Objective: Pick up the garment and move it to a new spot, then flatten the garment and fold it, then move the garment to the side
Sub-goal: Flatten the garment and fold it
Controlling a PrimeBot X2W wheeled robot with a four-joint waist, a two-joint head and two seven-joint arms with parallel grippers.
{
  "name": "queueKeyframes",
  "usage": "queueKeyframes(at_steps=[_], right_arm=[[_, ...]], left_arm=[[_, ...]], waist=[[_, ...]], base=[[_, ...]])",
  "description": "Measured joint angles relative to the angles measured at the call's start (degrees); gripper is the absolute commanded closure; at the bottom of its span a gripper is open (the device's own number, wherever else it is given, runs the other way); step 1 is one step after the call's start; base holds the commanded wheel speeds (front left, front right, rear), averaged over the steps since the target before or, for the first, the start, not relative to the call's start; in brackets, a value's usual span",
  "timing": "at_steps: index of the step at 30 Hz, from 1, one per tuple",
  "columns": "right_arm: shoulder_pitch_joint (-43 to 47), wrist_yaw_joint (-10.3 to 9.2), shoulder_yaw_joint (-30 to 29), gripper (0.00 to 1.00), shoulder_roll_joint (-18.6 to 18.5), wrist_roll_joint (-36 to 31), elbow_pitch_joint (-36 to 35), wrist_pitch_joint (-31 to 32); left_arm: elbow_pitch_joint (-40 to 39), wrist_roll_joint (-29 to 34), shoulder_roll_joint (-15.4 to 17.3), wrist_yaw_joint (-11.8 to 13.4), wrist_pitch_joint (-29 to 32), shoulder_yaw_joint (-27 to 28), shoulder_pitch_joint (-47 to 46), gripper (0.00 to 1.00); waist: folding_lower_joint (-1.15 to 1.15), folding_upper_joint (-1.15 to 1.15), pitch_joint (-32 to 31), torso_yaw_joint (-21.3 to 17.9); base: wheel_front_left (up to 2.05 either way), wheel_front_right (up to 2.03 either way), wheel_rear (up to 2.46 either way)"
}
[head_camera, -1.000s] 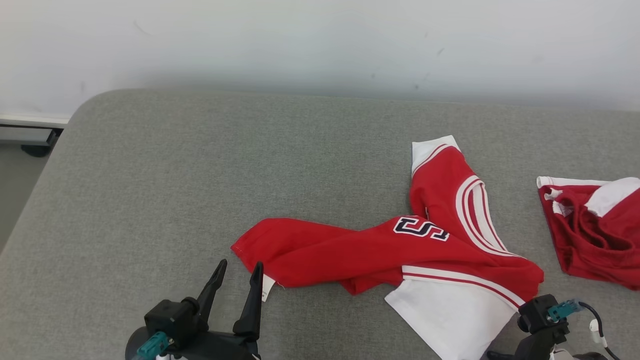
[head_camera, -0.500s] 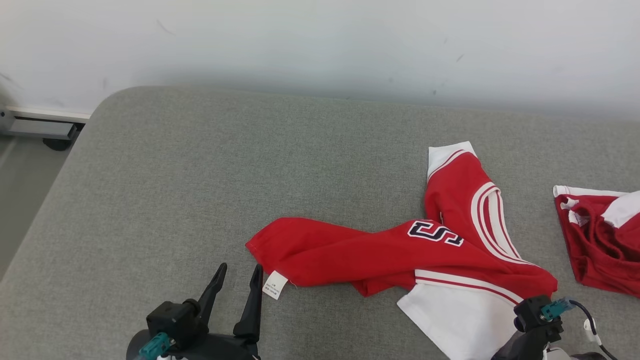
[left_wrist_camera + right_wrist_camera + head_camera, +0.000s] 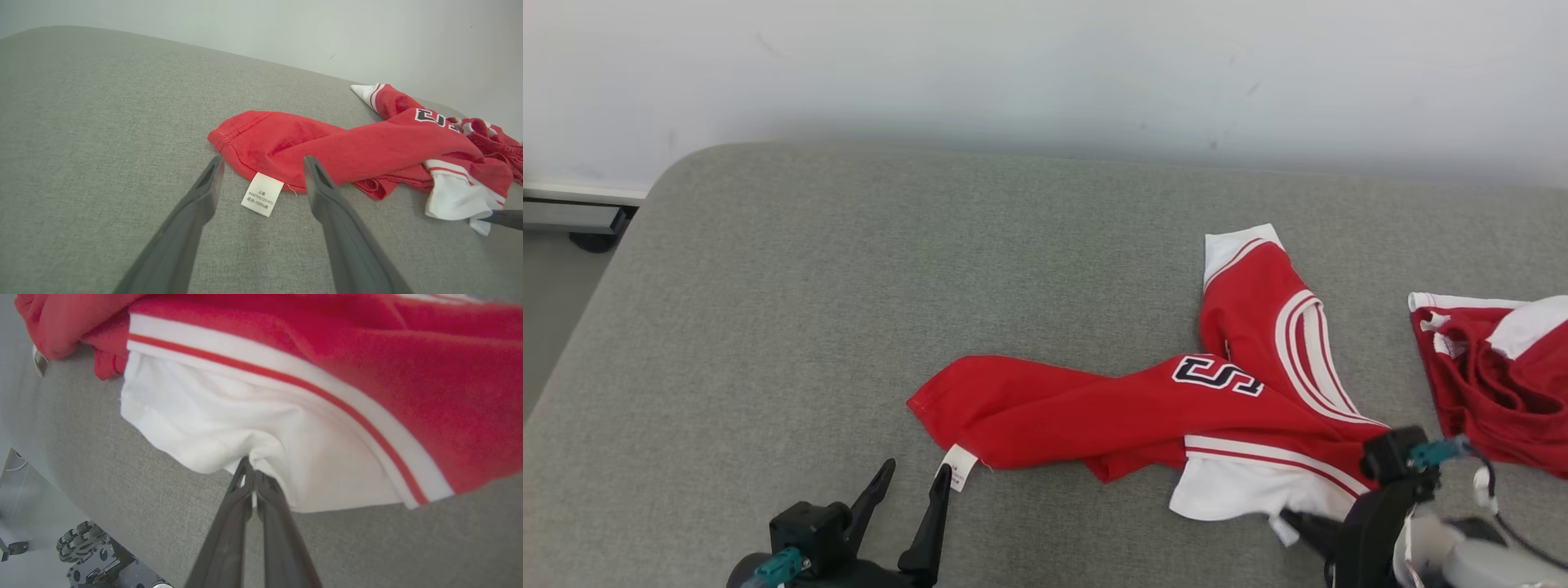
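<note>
Barely begun, I judge: the right jaws are pinched on the white edge of the crumpled garment (image 3: 1094, 408), which lies on the bench (image 3: 809, 286) just ahead of the wide-open left jaws; lifting, flattening and folding are all left.

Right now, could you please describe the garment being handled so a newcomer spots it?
On the grey surface lie two red garments. Take the long twisted jersey nearer the middle. Unlike the crumpled one at the right edge, it bears dark lettering and a white tag.
</note>
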Motion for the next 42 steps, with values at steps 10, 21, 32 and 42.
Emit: queueKeyframes(at_steps=[10, 21, 32, 42], right_arm=[[-4.36, -0.05, -1.15, 1.0, -3.98, -3.14, -3.7, -1.71], [-6.67, -0.05, -0.96, 1.0, -2.68, -5.13, -5.87, -1.46], [-6.67, -0.05, -1.49, 1.0, -2.69, -5.73, -5.02, -1.55], [-6.62, -0.07, -2.87, 1.0, -3.0, -5.99, -4.9, -2.59]], left_arm=[[8.37, -2.6, 0.89, -4.19, 4.65, 0.89, -10.12, 0.0], [21.16, -8.28, 1.01, -5.79, 9.67, 5.31, -17.17, 0.0], [28.64, -9.61, -0.98, -7.19, 11.09, 4.63, -21.19, 1.0], [31.96, -9.85, -1.16, -7.69, 8.92, 4.42, -23.16, 1.0]], waist=[[0.0, 0.0, 1.02, -3.12], [0.01, 0.0, 4.04, -5.77], [0.0, 0.0, 5.99, -7.23], [0.0, 0.0, 6.41, -6.0]], base=[[0.0, 0.0, 0.0], [0.0, 0.0, 0.0], [0.0, 0.0, 0.0], [0.0, 0.0, 0.0]])
